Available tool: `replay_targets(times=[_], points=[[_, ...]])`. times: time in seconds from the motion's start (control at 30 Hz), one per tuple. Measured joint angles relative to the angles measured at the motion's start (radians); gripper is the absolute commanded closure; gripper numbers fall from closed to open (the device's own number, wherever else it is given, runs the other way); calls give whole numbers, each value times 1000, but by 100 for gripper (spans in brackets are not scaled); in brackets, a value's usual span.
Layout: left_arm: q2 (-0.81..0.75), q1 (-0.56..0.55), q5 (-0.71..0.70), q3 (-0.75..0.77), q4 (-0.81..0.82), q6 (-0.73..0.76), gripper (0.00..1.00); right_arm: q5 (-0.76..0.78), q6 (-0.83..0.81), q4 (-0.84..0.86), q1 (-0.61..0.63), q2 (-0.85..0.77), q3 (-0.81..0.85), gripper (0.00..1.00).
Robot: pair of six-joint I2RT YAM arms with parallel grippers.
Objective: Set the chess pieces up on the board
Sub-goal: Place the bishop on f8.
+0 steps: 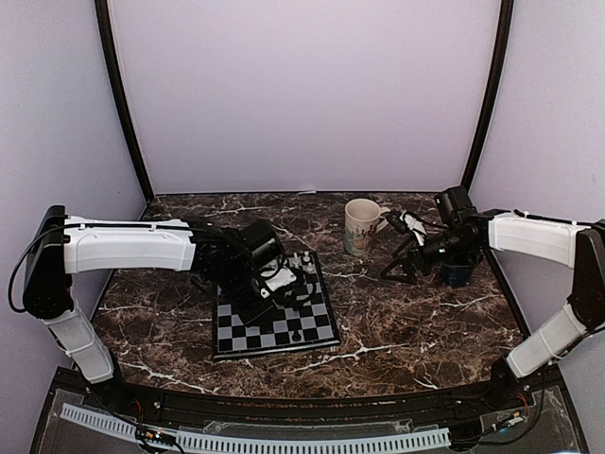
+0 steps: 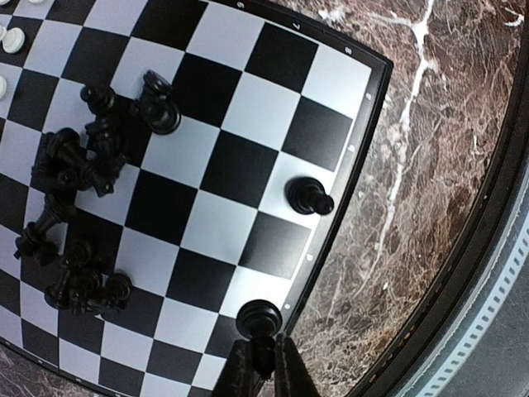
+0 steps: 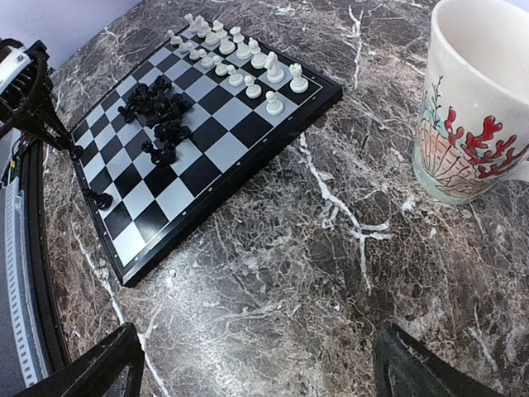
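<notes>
Marble tabletop (image 2: 430,165): left wrist view shows black piece (image 2: 259,318) pinched, hidden overhead.

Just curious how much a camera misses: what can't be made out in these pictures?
- Top view: the left arm covers part of the board, hiding whatever stands there.
- Left wrist view: the tool hides the top of its black piece; its kind is unclear.
- Right wrist view: the mug is cut off by the right edge.
</notes>
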Motion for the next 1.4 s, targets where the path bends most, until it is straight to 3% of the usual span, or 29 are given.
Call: replay_targets(times=[0.7,1.07,1.4], points=[[26,-29,-23,-35,-19,49,93,-7,-11,-5,0,0,0,4],[-13,-29,-55,-128,-16,49,92,-8,-18,-5,0,10,0,4],[-18,-31,-78,-139,1,49,84,-8,-18,-6,0,17,0,4]])
